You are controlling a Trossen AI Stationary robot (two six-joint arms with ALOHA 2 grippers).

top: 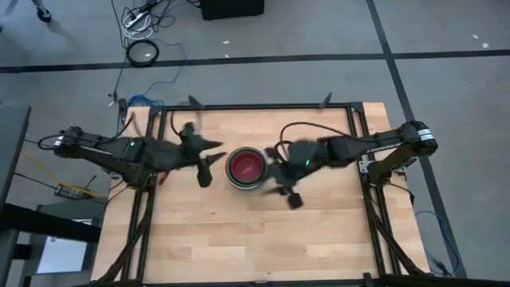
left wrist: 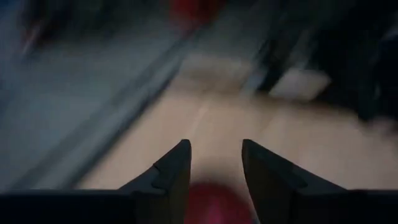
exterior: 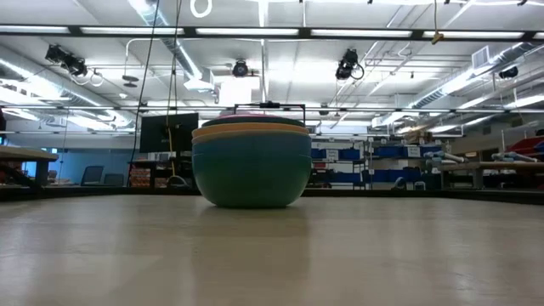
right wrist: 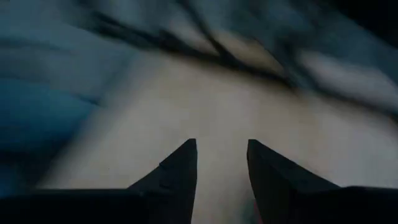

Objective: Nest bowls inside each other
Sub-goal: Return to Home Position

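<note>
A nested stack of bowls (top: 245, 167) stands on its base in the middle of the wooden table (top: 239, 239), a pink-red bowl innermost. In the low view the stack (exterior: 251, 166) shows a teal outer bowl with orange and yellow rims above it. My left gripper (top: 209, 162) hovers just left of the stack, open and holding nothing. In its wrist view the fingers (left wrist: 214, 155) stand apart, with a red blur of the bowl low between them. My right gripper (top: 280, 185) hovers just right of the stack, toward the near side. It is open too, with only bare table (right wrist: 222, 155) between its fingers.
Black frame rails run along the table's left, right and far edges (top: 255, 108). Bare wood lies across the near half of the table. Cables lie on the floor beyond the far edge (top: 143, 52).
</note>
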